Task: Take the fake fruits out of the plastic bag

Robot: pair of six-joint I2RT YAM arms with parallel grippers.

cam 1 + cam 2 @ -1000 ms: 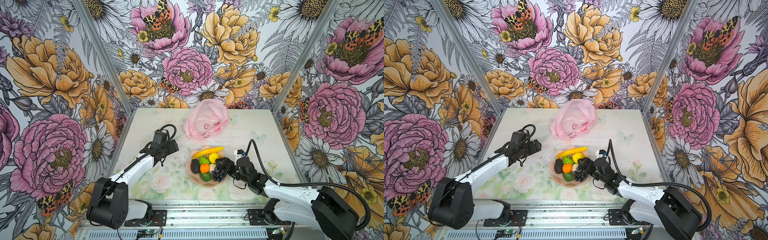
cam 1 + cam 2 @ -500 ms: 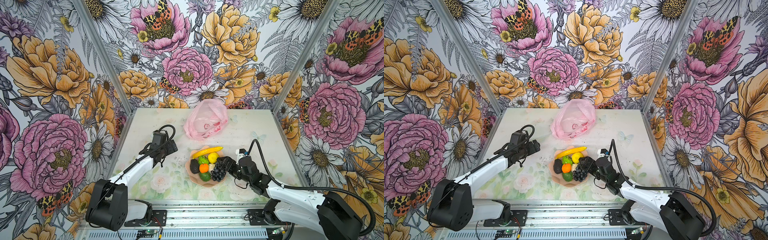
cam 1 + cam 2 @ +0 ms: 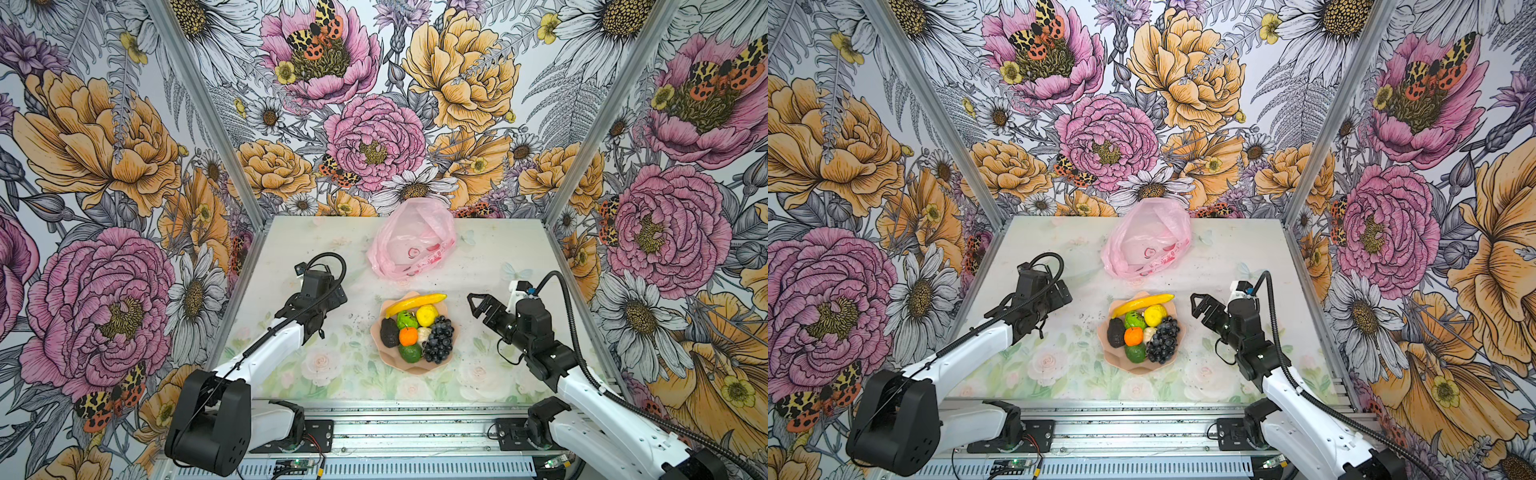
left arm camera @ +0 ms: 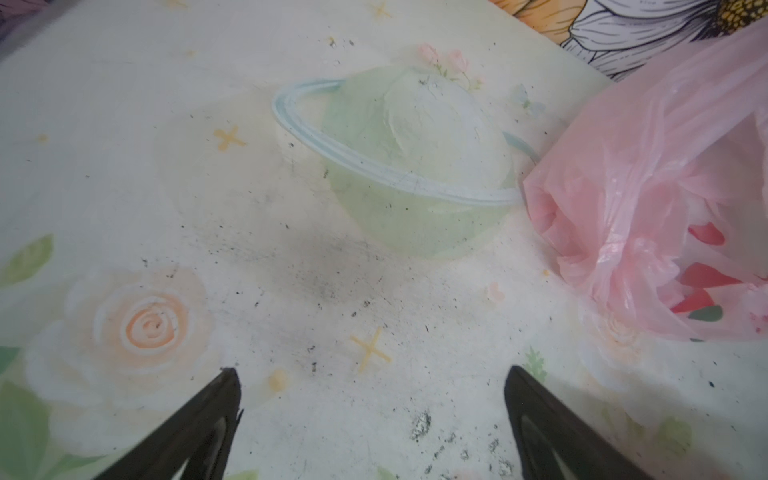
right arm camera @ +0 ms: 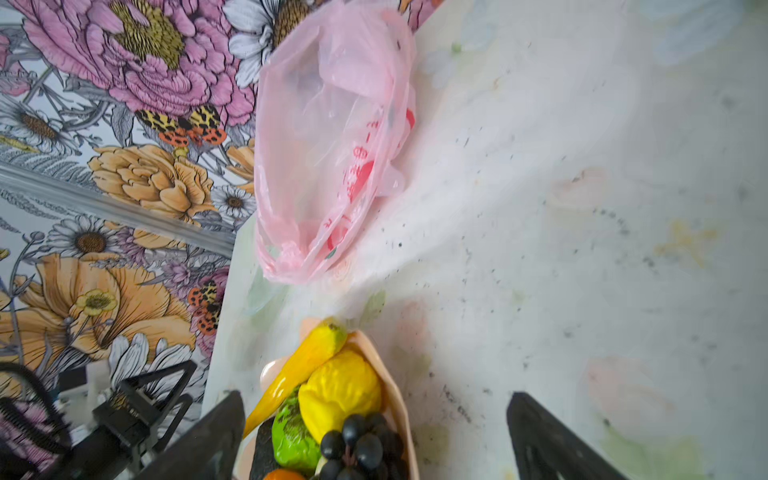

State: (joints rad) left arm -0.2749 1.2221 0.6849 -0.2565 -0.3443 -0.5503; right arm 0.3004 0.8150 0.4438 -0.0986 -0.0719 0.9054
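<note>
Pink bag (image 3: 411, 239): thin, crinkled, see-through plastic with red print. It lies slumped at the back of the table (image 3: 316, 249), close to the flowered rear wall (image 3: 374, 137), in both top views (image 3: 1148, 239).
Bowl (image 3: 376, 332): peach with a petal-shaped rim, mid-table, in front of the bag and apart from it.
Fruits (image 3: 417, 328): eight plastic pieces, all piled in the bowl, out of the bag.
Banana (image 3: 415, 300): yellow, lying across the bowl's far rim, nearest the bag.
Lemon (image 3: 427, 315): yellow, just in front of the banana, touching it.
Green fruits (image 3: 406, 319): one beside the lemon, the other (image 3: 410, 352) at the near rim.
Orange (image 3: 408, 336): between the two green fruits.
Black oval (image 3: 389, 332): at the bowl's left edge, beside the orange.
Cream piece (image 3: 423, 332): small, lumpy, between orange and grapes.
Grapes (image 3: 439, 338): dark bunch filling the bowl's right side.
Left claw (image 4: 372, 374): released, jaws spread wide with nothing between them; it hangs over bare table left of the bowl, well apart from it.
Right claw (image 3: 478, 305): released, jaws spread wide, holding nothing; it hangs near the bowl's right side, not touching it. Its wrist view shows banana, lemon and grapes low between the spread jaws, the bag beyond.
</note>
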